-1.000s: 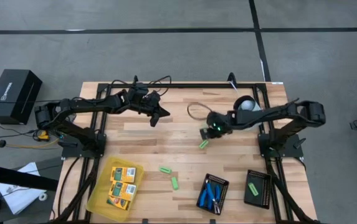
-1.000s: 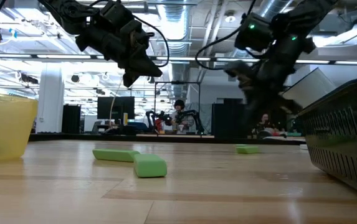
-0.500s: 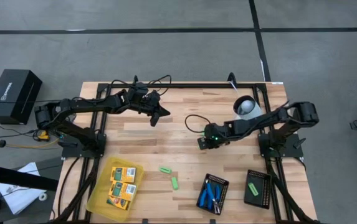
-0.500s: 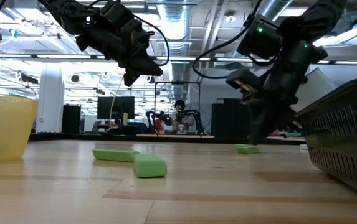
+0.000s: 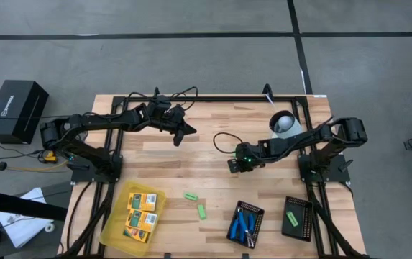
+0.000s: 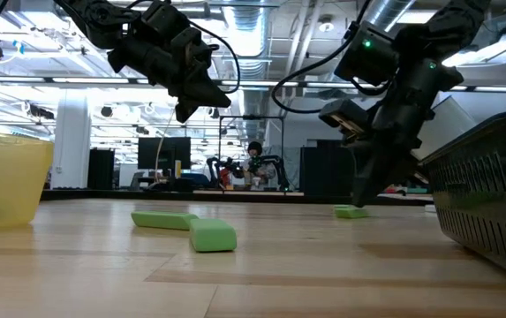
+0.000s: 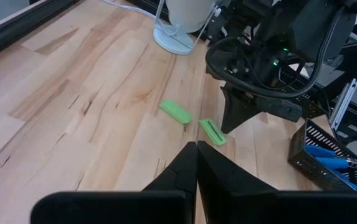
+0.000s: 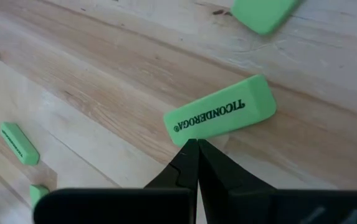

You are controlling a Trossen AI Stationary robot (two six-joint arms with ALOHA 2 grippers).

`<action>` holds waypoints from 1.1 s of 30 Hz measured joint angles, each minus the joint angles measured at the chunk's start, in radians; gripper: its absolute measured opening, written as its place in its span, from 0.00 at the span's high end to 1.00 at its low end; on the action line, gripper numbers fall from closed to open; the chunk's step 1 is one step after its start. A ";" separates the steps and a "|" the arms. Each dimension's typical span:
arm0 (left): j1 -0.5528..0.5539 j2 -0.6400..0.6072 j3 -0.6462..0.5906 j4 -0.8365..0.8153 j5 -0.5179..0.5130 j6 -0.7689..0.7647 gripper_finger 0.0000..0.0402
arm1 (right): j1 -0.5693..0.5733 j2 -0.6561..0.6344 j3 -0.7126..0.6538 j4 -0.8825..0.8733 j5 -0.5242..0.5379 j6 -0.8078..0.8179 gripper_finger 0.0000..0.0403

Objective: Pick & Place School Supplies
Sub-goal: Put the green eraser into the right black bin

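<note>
My right gripper [image 5: 232, 166] is shut and low over the table's middle. Its tips [image 8: 190, 144] stand at the long side of a green block printed TICONDEROGA [image 8: 220, 116]. A second green block [image 8: 264, 12] lies just beyond it. Both show in the left wrist view [image 7: 212, 132] [image 7: 175, 112]. Two more green blocks [image 5: 190, 196] [image 5: 201, 211] lie flat nearer the front edge. My left gripper [image 5: 180, 137] is shut and empty, held high over the far left of the table [image 6: 184, 110]. Yellow-orange packs [image 5: 140, 212] lie in the yellow tray [image 5: 112, 232]. Blue-handled tools [image 5: 244, 224] lie in a black tray. My right gripper's shut fingertips [image 8: 189, 152] point down at the printed block's long side [image 8: 194, 138], near one end. I cannot tell whether they touch it. The block lies flat on the table.
A second black tray [image 5: 303, 229] at the front right holds one green block [image 5: 291, 216]. A white round object [image 5: 283, 122] stands at the far right. Cables [image 5: 223, 137] loop over the table's middle. Bare wood lies between the two arms.
My right gripper has gone down and toward the table's near left, coming low over the green block near the middle, which it now covers in the high view. It has kept still for the last half second. The blocks lie where they were.
</note>
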State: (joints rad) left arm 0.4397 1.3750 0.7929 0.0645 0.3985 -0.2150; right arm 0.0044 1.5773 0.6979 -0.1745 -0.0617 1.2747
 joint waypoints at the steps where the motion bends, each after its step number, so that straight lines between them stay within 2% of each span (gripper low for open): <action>1: 0.000 0.000 0.000 0.000 0.000 0.000 1.00 | 0.000 0.000 0.000 0.000 0.002 0.000 1.00; 20: 0.000 0.000 0.000 0.000 0.000 0.000 1.00 | -0.060 0.000 0.000 0.001 0.006 -0.037 1.00; 33: 0.000 0.000 0.000 0.000 -0.001 0.000 1.00 | -0.051 0.000 0.000 0.000 -0.024 -0.052 1.00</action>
State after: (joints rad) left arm 0.4400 1.3754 0.7929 0.0643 0.3977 -0.2150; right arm -0.0463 1.5771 0.6983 -0.1749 -0.0860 1.2223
